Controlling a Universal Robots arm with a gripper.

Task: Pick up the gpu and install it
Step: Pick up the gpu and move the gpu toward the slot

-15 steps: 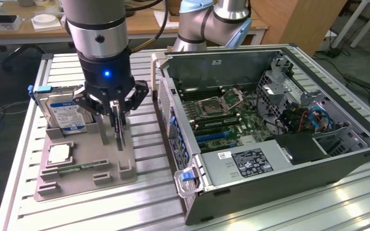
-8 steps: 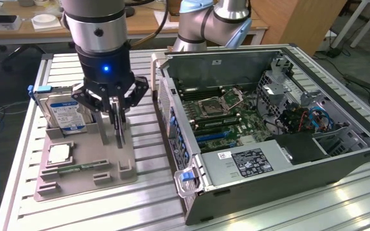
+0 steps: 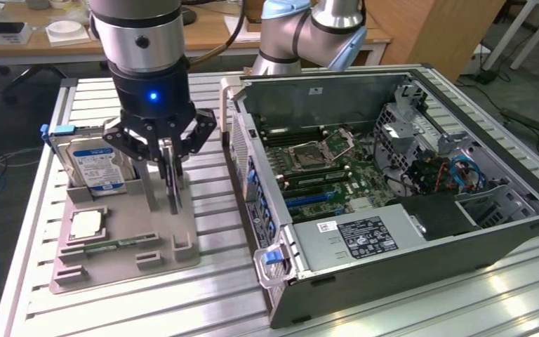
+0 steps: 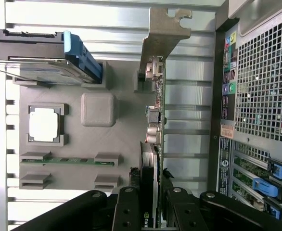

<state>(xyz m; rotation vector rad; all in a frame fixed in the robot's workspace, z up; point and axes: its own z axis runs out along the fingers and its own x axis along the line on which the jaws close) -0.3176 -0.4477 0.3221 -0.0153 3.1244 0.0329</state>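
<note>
gpu look: thin flat card [image 3: 173, 184], dark faces, standing on edge; edge-on in wrist view [image 4: 156, 120], green board line with small metal ports along it.
End bracket: silvery bent metal plate [image 4: 165, 29] at the card end far from the fingers.
gpu place: upright over the grey tray [image 3: 157, 263], just beside the hard drive [image 3: 96, 165], on the side toward the open computer case [image 3: 494, 232]. Lower edge seated in tray slot or clear of it: cannot tell.
Gripper: [image 3: 168, 156] directly above the card, drawn in narrow, clamped on its upper edge.
Fingers: black, one [image 4: 127, 211] against each face of the card, card pinched between.
Tray contents: square processor chip [image 3: 85, 225], lying flat, and narrow green memory strip [image 3: 110, 246], standing on its long edge, apart from the card.
Support: ribbed metal table [image 3: 204, 302] under tray and case.
</note>
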